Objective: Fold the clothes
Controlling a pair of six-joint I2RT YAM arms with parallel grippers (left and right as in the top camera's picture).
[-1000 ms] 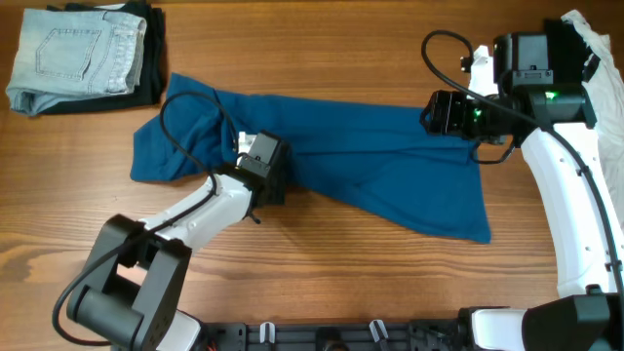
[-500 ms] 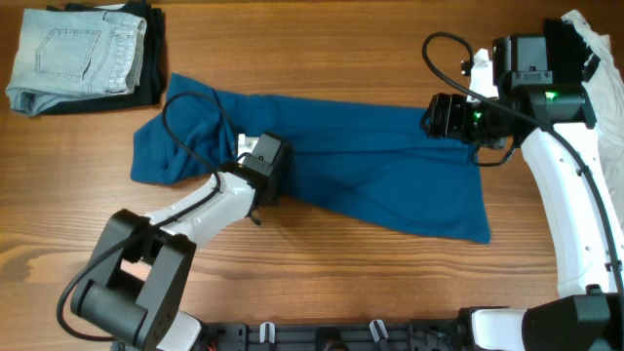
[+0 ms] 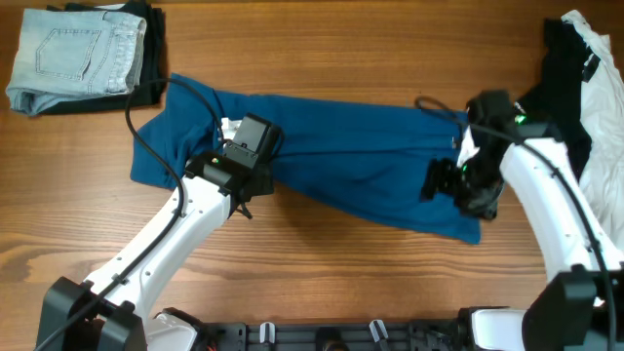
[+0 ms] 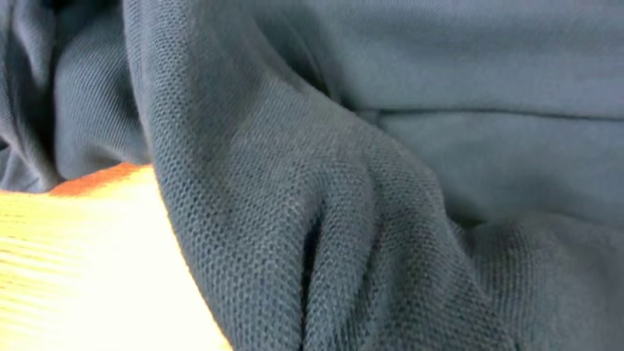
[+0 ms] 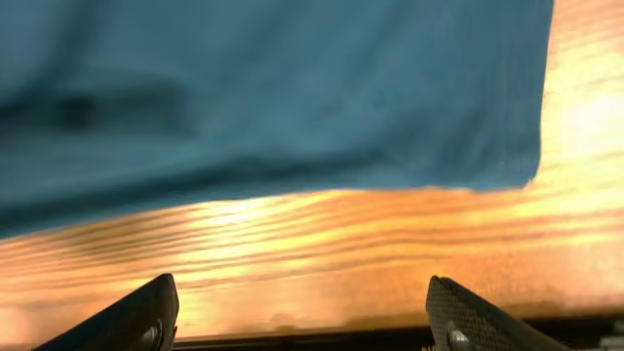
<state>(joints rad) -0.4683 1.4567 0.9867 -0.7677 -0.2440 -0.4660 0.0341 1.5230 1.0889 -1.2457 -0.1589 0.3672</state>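
Right jaws wide apart at edge of blue garment [image 5: 273, 88]

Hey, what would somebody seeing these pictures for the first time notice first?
Most likely the blue garment, spread rumpled across the middle of the wooden table, with an arm at each end. The left gripper is holding up the cloth near its left end, and the right gripper is open over bare wood by its right corner. Next come the folded jeans, stacked in the far left corner.
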